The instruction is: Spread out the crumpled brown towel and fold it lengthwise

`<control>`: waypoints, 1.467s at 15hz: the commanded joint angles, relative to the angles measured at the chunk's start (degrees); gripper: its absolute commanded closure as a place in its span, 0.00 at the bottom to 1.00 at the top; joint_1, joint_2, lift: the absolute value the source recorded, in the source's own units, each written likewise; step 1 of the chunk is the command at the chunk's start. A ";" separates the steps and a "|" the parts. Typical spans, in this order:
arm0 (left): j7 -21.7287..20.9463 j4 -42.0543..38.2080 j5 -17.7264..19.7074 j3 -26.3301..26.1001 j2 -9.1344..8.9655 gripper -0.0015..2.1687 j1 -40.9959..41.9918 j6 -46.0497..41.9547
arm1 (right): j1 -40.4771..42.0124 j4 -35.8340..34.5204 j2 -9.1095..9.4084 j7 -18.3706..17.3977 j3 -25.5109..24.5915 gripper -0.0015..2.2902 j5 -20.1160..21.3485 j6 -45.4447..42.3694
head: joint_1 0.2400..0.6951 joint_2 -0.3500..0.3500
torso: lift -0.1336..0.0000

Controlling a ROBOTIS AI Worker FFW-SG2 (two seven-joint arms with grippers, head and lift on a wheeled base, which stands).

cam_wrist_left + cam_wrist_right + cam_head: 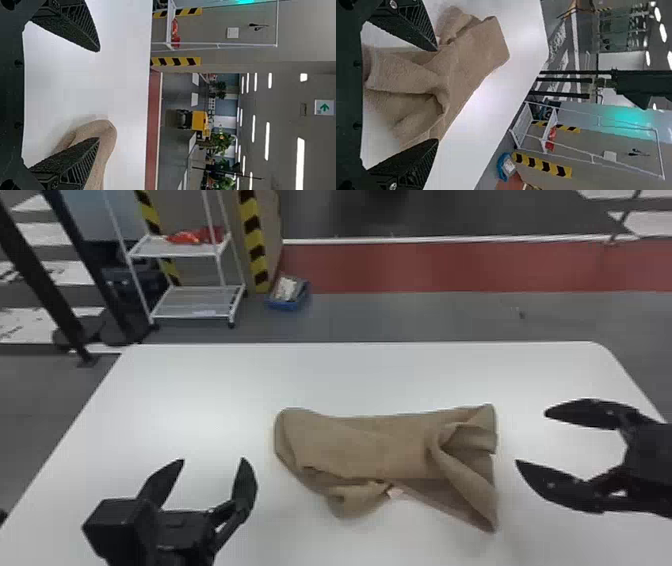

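Towel [370, 445], seemingly just one, crumpled.

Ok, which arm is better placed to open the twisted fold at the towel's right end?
Probably the right: the right gripper is open beside that end, its fingers pointing toward the fold. The left gripper is past the opposite end of the towel.

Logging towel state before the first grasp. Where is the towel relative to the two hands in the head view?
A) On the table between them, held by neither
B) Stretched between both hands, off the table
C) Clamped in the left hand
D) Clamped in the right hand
A: the crumpled brown towel lies on the white table, with the open left hand to one side and the open right hand to the other.
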 commanded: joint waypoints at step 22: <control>-0.15 -1.14 -0.26 -0.44 0.26 0.04 0.36 1.50 | -4.05 12.57 -4.35 -2.70 19.11 0.17 28.60 -7.83 | 1.00 0.54 | 0.07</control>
